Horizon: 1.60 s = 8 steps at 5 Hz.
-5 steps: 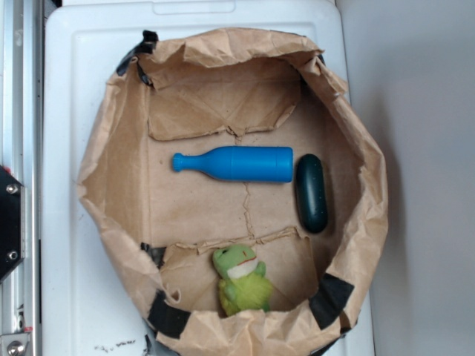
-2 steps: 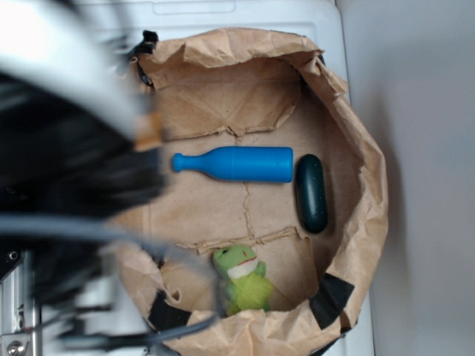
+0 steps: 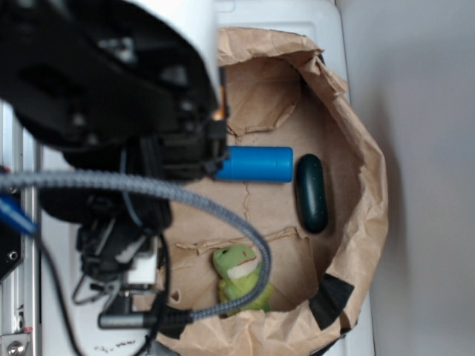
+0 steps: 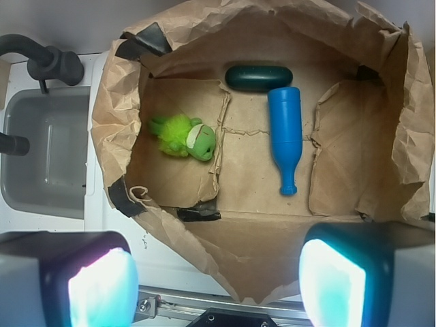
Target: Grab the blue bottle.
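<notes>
Closest in the wrist view, the claw (image 4: 218, 283) is seen spread wide with nothing held, one pad (image 4: 102, 286) at the lower left of the frame and the other at the lower right. Beyond it, a crumpled brown paper bag (image 4: 116, 116) is opened out on the white counter (image 4: 122, 238). On the bag's floor the blue bottle (image 4: 285, 133) is laid flat right of centre, its narrow neck pointed toward the bottom of the frame. A green frog plush (image 4: 184, 137) is found left of centre, well apart from it. Farthest, a dark green capsule (image 4: 259, 77) is set crosswise just beside the bottle's wide base. In the exterior view, the bottle's neck is hidden behind the arm (image 3: 111, 89).
</notes>
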### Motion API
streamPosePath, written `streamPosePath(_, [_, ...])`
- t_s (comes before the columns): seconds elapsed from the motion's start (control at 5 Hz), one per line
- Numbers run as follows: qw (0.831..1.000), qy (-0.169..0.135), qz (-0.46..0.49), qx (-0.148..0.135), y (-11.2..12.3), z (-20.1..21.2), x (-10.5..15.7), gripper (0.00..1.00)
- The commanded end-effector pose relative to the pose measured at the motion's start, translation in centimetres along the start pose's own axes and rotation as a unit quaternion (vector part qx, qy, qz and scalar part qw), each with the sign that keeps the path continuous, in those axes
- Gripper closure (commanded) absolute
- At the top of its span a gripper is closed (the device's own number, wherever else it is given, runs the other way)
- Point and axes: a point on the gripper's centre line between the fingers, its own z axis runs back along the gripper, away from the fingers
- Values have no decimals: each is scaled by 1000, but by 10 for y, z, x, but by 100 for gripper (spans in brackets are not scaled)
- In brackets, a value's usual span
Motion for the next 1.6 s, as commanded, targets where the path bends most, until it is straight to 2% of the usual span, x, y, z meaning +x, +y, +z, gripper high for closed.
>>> streamPosePath(0.0, [1000, -26, 5, 2, 1, 13, 3, 0])
streamPosePath(0.2, [999, -29, -18, -7, 23, -24, 27, 0])
streamPosePath(0.4, [998, -44, -33, -6, 47, -52, 39, 0])
streamPosePath(0.6, [997, -61, -55, 5, 60, -73, 37, 0])
streamPosePath(0.8, [995, -63, -75, 15, 60, -104, 36, 0])
streamPosePath(1.0, [995, -63, -75, 29, 50, -138, 45, 0])
streamPosePath(1.2, [995, -52, -75, 48, 41, -169, 59, 0])
streamPosePath(1.4, [995, -55, -65, 53, 44, -181, 73, 0])
